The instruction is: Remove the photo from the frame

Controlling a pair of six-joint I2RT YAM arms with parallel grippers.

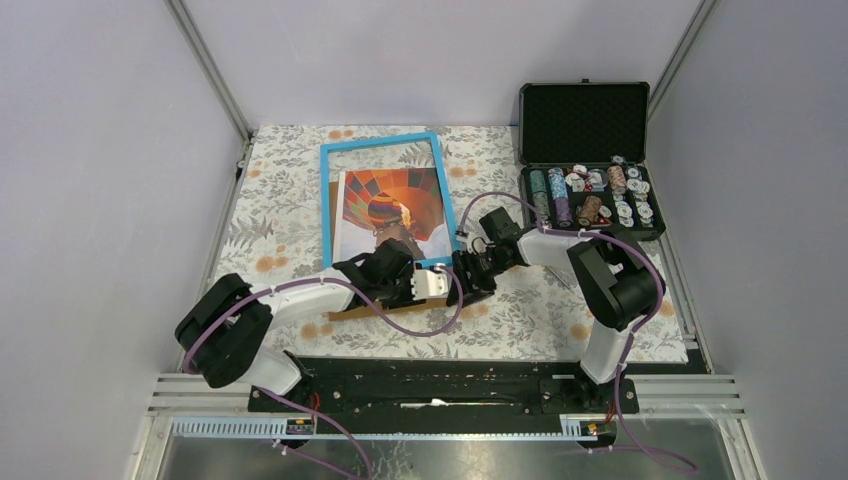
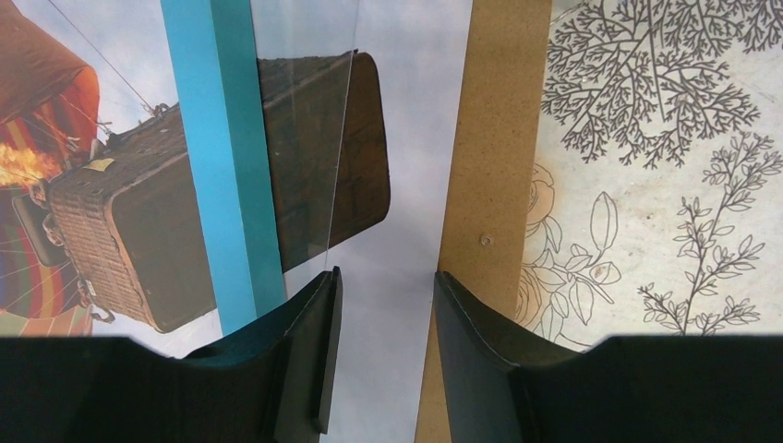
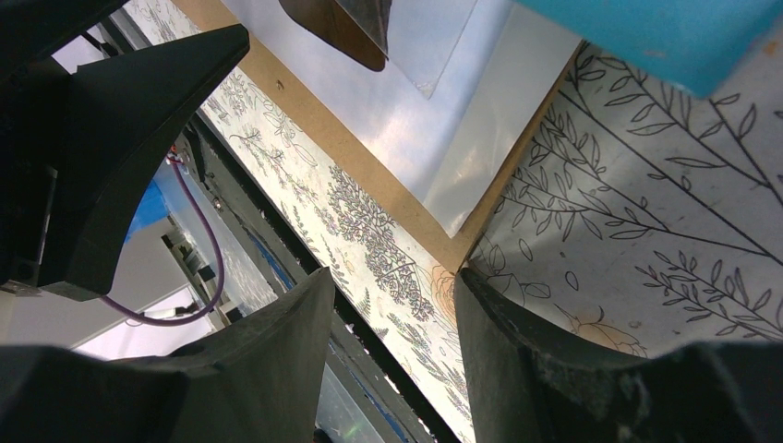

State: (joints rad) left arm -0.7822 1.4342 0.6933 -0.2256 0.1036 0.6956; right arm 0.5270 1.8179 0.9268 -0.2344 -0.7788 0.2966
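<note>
From above, the blue frame [image 1: 380,141] lies flat on the flowered desk [image 1: 280,200]. The photo [image 1: 385,205] shows inside it, its near part running out under the frame's near bar onto a brown backing board [image 1: 385,311]. A black case [image 1: 585,120] sits well off to the frame's right. Both hands crowd the frame's near right corner, the left hand [image 1: 420,285] just beside the right hand [image 1: 470,272]. From the left wrist, the left hand [image 2: 386,274] is partly open with nothing in it, one finger over the frame's bar and the other over the board, with the photo's white margin bare between them. A clear pane [image 2: 305,138] reaches just past the bar. From the right wrist, the right hand [image 3: 395,273] is likewise half open and empty, poised at the board's corner beyond the frame. I'd judge the photo light, thin and glossy, and easy to crease, so the bare margin outside the frame is the place to pinch it, gently, and slide it out flat.
</note>
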